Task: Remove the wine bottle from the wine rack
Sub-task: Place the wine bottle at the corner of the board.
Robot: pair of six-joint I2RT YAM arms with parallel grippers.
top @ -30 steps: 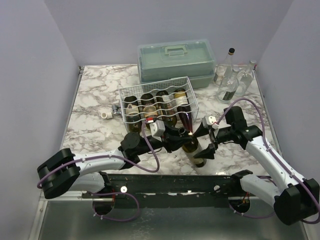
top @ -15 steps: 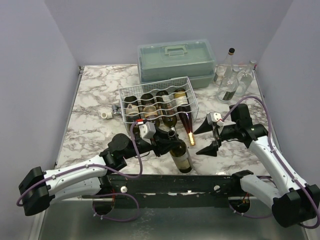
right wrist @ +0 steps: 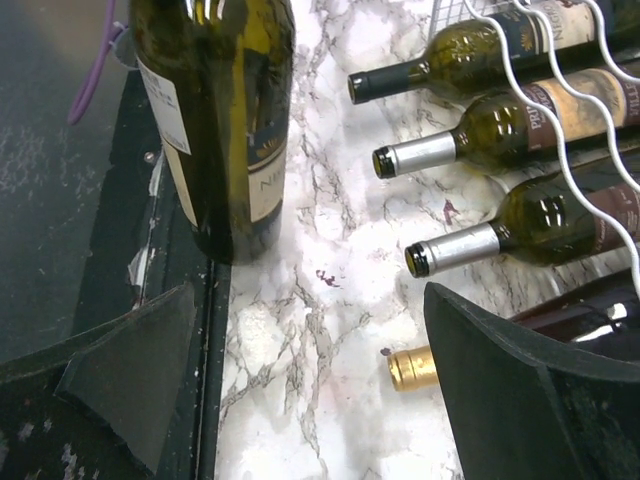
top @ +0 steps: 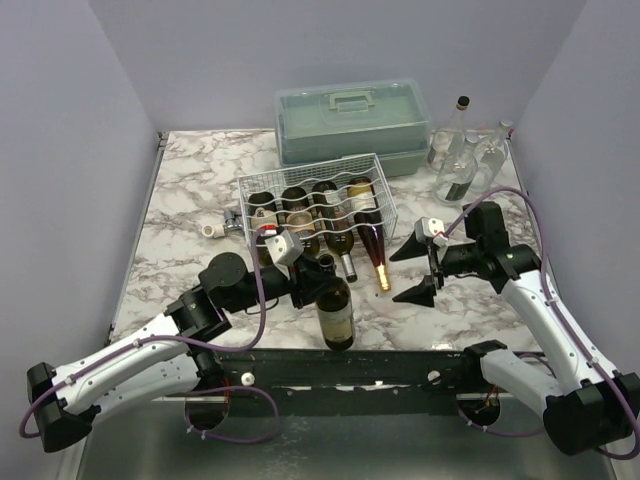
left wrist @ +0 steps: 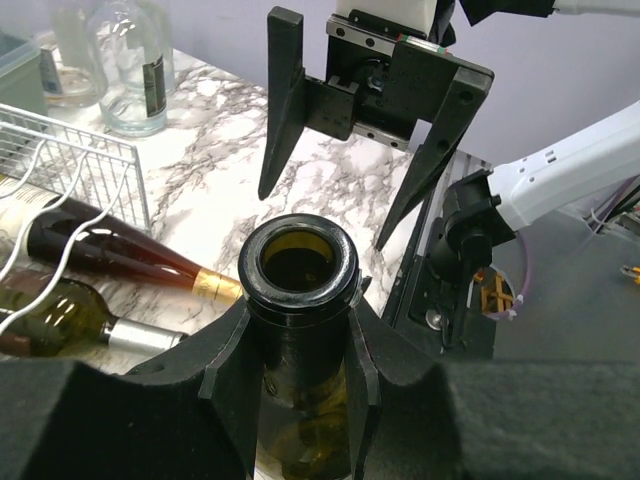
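Observation:
A dark green wine bottle (top: 335, 310) stands upright near the table's front edge, off the white wire rack (top: 315, 205). My left gripper (top: 322, 272) is shut on its neck; the left wrist view shows its open mouth (left wrist: 298, 262) between my fingers (left wrist: 225, 365). The bottle's body and label also show in the right wrist view (right wrist: 215, 110). My right gripper (top: 415, 270) is open and empty, to the right of the bottle, its fingers (right wrist: 530, 390) over bare marble. Several bottles (top: 345, 228) lie in the rack, necks pointing forward.
A grey-green plastic case with a handle (top: 352, 120) sits behind the rack. Clear glass bottles (top: 460, 160) stand at the back right. A gold-capped red bottle (top: 376, 255) sticks out of the rack toward my right gripper. A small white object (top: 210, 231) lies left of the rack.
My left gripper drew the bottle left and stood it upright. My right gripper stayed open and barely moved.

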